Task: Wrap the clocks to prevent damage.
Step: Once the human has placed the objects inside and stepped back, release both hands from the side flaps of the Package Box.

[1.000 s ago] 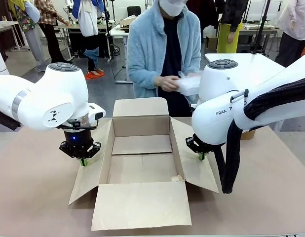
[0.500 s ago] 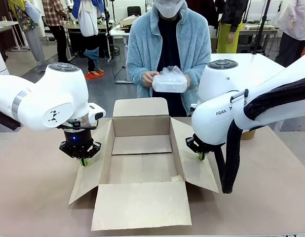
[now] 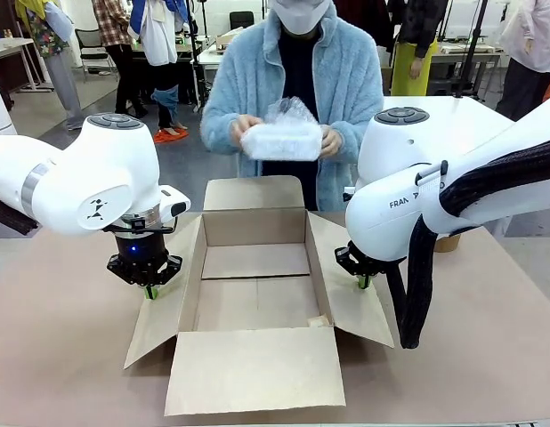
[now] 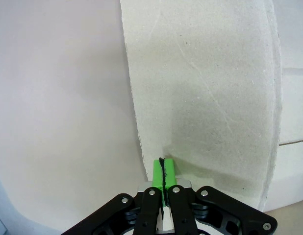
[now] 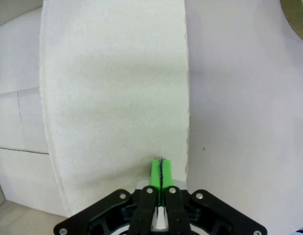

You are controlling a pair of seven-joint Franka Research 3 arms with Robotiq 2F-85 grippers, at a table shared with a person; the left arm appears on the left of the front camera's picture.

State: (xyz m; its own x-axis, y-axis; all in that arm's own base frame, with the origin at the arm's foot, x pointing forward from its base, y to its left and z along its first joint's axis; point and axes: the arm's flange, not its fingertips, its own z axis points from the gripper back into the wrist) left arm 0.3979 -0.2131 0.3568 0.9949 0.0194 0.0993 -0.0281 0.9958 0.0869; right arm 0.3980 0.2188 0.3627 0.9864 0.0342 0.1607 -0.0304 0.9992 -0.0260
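Standing at the far side of the table [image 3: 61,356], a person [image 3: 346,71] holds a white bundle [image 3: 282,140] in crinkly clear wrap up in the air, above the far end of the open cardboard box [image 3: 254,227]; what is inside the wrap cannot be made out. The left gripper [image 3: 150,292] [image 4: 163,169] is squeezed tight with nothing in it, tips down on the box's left flap [image 3: 168,311] [image 4: 205,98]. The right gripper [image 3: 363,283] [image 5: 161,171] is squeezed tight and empty too, tips down on the right flap [image 3: 351,307] [image 5: 117,98].
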